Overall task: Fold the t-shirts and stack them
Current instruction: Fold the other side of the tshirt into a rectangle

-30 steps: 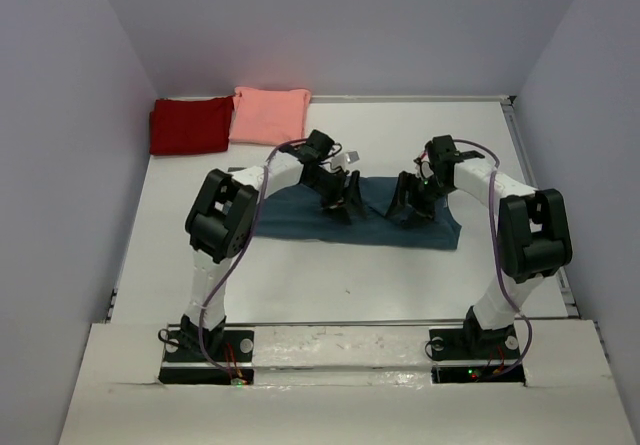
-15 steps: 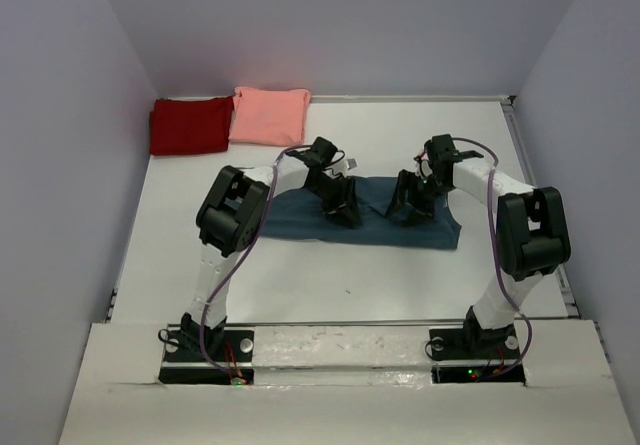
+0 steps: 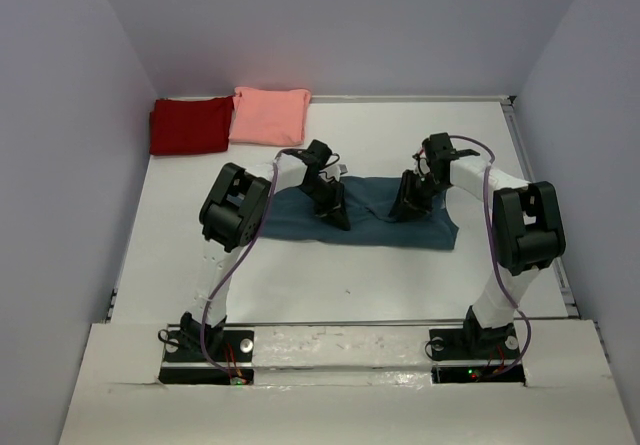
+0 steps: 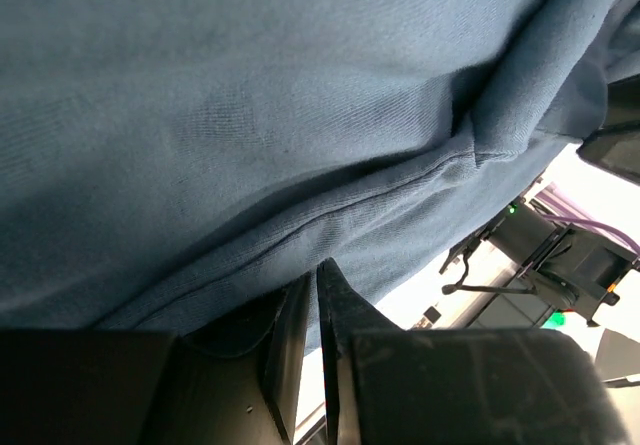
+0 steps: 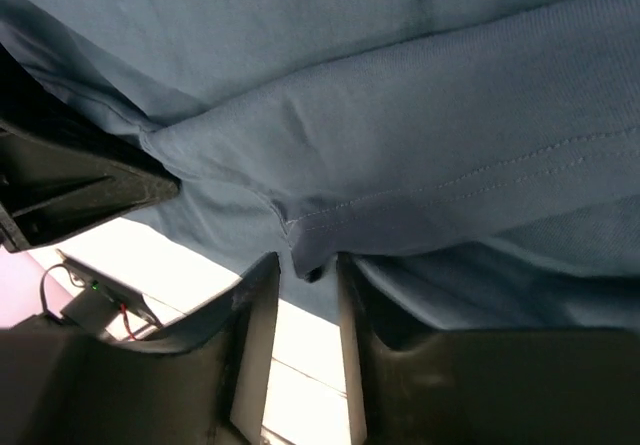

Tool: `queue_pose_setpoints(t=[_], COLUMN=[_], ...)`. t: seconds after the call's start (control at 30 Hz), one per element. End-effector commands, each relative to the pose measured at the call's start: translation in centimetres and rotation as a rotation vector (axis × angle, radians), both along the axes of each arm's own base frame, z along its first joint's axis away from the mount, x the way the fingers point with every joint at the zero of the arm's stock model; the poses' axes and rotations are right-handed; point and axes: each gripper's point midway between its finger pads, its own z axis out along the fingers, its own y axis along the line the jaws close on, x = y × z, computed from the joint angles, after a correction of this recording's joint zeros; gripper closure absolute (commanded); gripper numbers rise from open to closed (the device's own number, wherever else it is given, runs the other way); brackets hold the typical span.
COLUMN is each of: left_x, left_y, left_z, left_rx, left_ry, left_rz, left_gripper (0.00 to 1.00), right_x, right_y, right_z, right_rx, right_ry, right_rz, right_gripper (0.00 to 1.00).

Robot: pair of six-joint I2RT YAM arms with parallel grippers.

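The dark teal-blue t-shirt (image 3: 290,220) lies spread across the middle of the table, partly folded. My left gripper (image 3: 335,215) is over its middle, jaws nearly closed and pinching a hem of the shirt (image 4: 250,115) at the tips (image 4: 318,280). My right gripper (image 3: 403,210) is over the right half of the shirt. Its fingers stand apart (image 5: 308,265), with a hanging fold of the shirt (image 5: 400,115) between the tips. The dark red t-shirt (image 3: 190,125) and the salmon-pink t-shirt (image 3: 270,113) lie folded side by side at the far left corner.
Grey walls close the table on the left, back and right. The arm bases stand on the near rail (image 3: 340,340). In the left wrist view the right arm's base and cables (image 4: 540,255) show beyond the cloth's edge.
The left gripper has moved a little to the near left over the shirt. The right gripper has shifted slightly. The cloth between them lies much as before.
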Motion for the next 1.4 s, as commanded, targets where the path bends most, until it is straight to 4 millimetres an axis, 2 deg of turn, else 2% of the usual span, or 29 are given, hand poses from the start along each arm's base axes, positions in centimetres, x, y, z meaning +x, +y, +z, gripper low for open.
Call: queue_pose_setpoints(t=[0.0,0.03,0.1,0.13,0.33,0.5,0.63,0.87,0.9,1.03,1.1,1.23,1.37], left_x=[-0.9,-0.9,-0.9,-1.0,-1.1,-1.1,-1.1,-1.2,-1.2,-1.3,-1.4,-1.4,-1.4], left_y=[2.0,2.1,2.1,2.1,2.1,2.0,2.0,2.1,2.2,2.2,2.2,2.3,2.3], left_z=[-2.6,-2.7,-2.7,-2.7,-2.8,-2.8,-2.8,-2.8,-2.8,-2.8,-2.8,-2.8,-2.9], left_rx=[0.127,0.128,0.127,0.127,0.127,0.125,0.124,0.127,0.127,0.128,0.127,0.126,0.128], left_ry=[0.041,0.045,0.045,0.05,0.051,0.053,0.054,0.057,0.054,0.056,0.058,0.062,0.061], left_rz=[0.002,0.001,0.001,0.0,-0.002,-0.004,-0.008,-0.011,-0.012,-0.01,-0.012,-0.011,-0.015], left_gripper=[0.76,0.76,0.76,0.76,0.76,0.76,0.76,0.76,0.76,0.76,0.76,0.76,0.76], right_x=[1.7,1.6,1.6,1.5,2.5,4.6,7.7,11.3,11.7,13.5,14.5,15.6,16.4], right_y=[0.5,0.5,0.5,0.5,0.8,1.1,1.7,2.7,2.7,3.1,3.5,4.2,4.3], right_z=[0.5,0.4,0.3,0.3,0.9,2.2,3.6,4.3,3.5,2.7,2.5,1.9,2.2], right_rx=[0.004,0.004,0.006,0.007,0.015,0.016,0.021,0.042,0.039,0.041,0.051,0.083,0.089], right_ry=[-0.052,-0.048,-0.046,-0.044,-0.06,-0.091,-0.138,-0.17,-0.159,-0.172,-0.183,-0.183,-0.232], right_rz=[0.001,0.0,-0.004,-0.003,-0.008,-0.005,0.001,0.02,0.023,0.032,0.036,0.051,0.067], right_gripper=[0.72,0.88,0.98,1.0,1.0,1.0,1.0,1.0,1.0,1.0,1.0,0.99,0.98])
